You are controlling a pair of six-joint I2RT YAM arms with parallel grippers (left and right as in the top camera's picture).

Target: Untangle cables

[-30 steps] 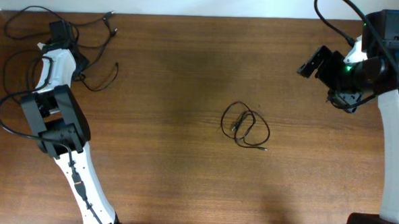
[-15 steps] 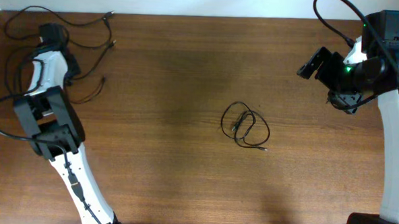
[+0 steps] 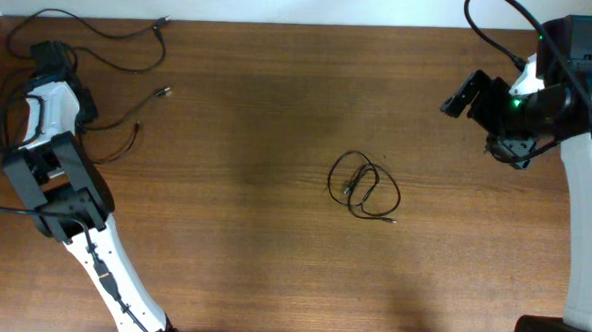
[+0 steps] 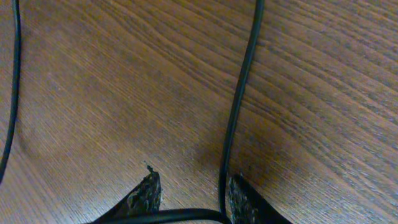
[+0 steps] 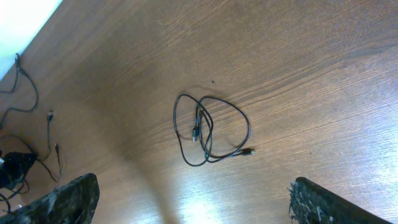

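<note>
A small coiled black cable (image 3: pixel 365 189) with silvery tips lies loose at the table's middle; the right wrist view also shows the coil (image 5: pixel 211 130). More thin cables spread at the far left back: one ends in a tip near the back edge (image 3: pixel 163 22), another in a tip further forward (image 3: pixel 163 92). My left gripper (image 3: pixel 49 55) sits among them. In its wrist view the left gripper (image 4: pixel 193 198) stands open. One cable strand (image 4: pixel 239 93) runs between the jaws, close to the right fingertip (image 4: pixel 241 199). My right gripper (image 3: pixel 466 93) hangs wide open at the back right, empty.
Thicker black wiring (image 3: pixel 2 133) loops round the left arm's base. The white wall edge (image 3: pixel 313 7) borders the table's back. The right arm (image 3: pixel 590 199) stands along the right edge. Another strand (image 4: pixel 12 93) crosses the left wrist view's left side.
The left arm swung further left and slightly forward, dragging the cables there with it; their free ends spread out. Its jaws closed and then opened again. The right arm and the middle coil did not move.
</note>
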